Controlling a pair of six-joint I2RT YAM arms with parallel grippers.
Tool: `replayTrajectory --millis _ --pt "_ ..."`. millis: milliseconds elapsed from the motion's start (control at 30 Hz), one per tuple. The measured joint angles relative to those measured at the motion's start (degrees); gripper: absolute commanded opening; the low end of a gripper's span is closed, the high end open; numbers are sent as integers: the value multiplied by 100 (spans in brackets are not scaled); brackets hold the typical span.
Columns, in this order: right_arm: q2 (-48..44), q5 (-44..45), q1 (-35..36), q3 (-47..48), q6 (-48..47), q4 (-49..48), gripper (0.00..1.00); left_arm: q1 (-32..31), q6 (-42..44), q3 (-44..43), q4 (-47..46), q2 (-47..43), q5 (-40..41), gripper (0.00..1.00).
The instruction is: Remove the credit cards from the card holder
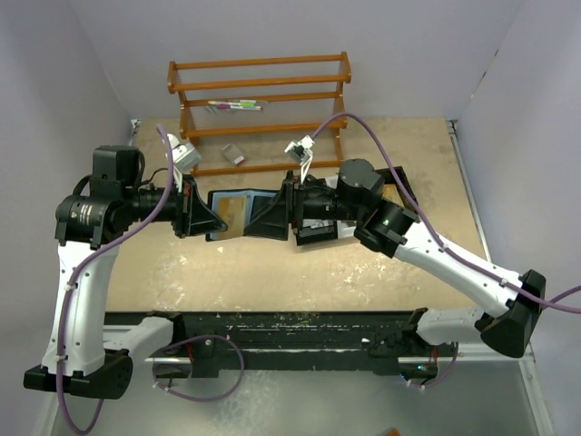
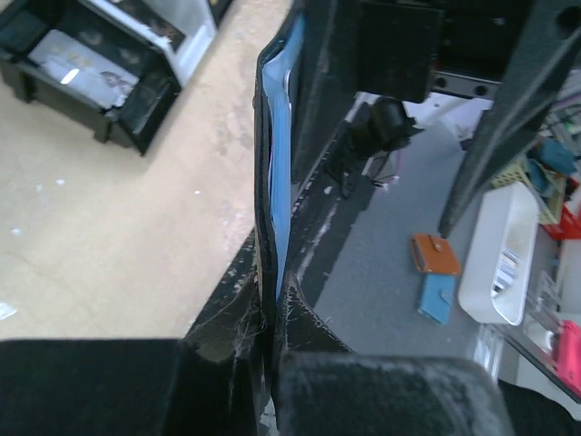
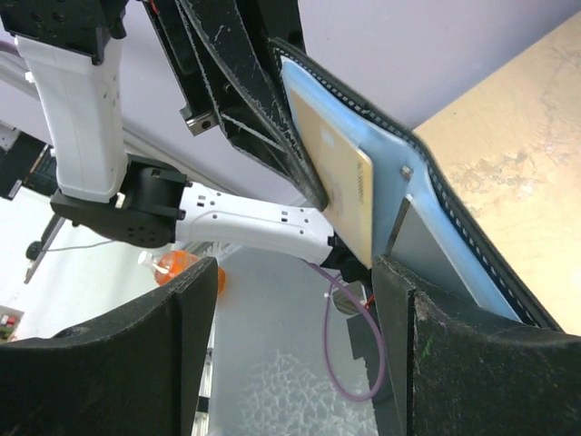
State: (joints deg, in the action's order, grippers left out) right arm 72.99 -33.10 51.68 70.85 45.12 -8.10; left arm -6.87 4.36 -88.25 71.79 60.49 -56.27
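Note:
The card holder (image 1: pixel 220 202) is held open above the table, black outside with blue-grey lining (image 3: pixel 454 241). A tan credit card (image 1: pixel 238 214) sticks partly out of a slot (image 3: pixel 338 173). My left gripper (image 1: pixel 209 218) is shut on the holder's left edge. In the left wrist view the holder (image 2: pixel 272 163) stands edge-on, clamped between the fingers (image 2: pixel 272 336). My right gripper (image 1: pixel 260 218) is at the holder's right side, open (image 3: pixel 295 268). Its right finger (image 3: pixel 454 363) lies against the lining, just beside the card's lower corner. Nothing is between its fingers.
A wooden rack (image 1: pixel 259 100) stands at the back with pens on a shelf. A small grey-white block (image 1: pixel 233 154) lies inside the rack. A black-and-white tray (image 2: pixel 100 73) sits under the right arm (image 1: pixel 399 186). Off the table lie orange and blue wallets (image 2: pixel 434 268).

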Motion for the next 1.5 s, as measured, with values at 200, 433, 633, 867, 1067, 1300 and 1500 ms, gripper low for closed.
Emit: replayTrajectory --millis 200,433,633,867,1067,1300,1500 --pt "-52 31 63 -116 76 -173 70 0 111 -7 114 79 -758 0" --pt "-487 46 90 -468 184 -472 66 0 258 -142 293 184 -1600 0" --pt "-625 -15 170 -520 258 -743 58 2 374 -85 229 111 -2249 0" --pt "-481 -142 409 -520 304 -1023 47 9 -31 105 -164 -179 -2468 0" --pt "-378 -310 420 -520 490 -1482 31 9 -81 131 -271 -212 -2518 0" --pt "-247 -428 417 -520 636 -1735 6 9 -48 153 -260 -232 -2629 7" --pt "-229 -431 415 -520 601 -1720 0 9 -22 153 -175 -216 -2763 15"
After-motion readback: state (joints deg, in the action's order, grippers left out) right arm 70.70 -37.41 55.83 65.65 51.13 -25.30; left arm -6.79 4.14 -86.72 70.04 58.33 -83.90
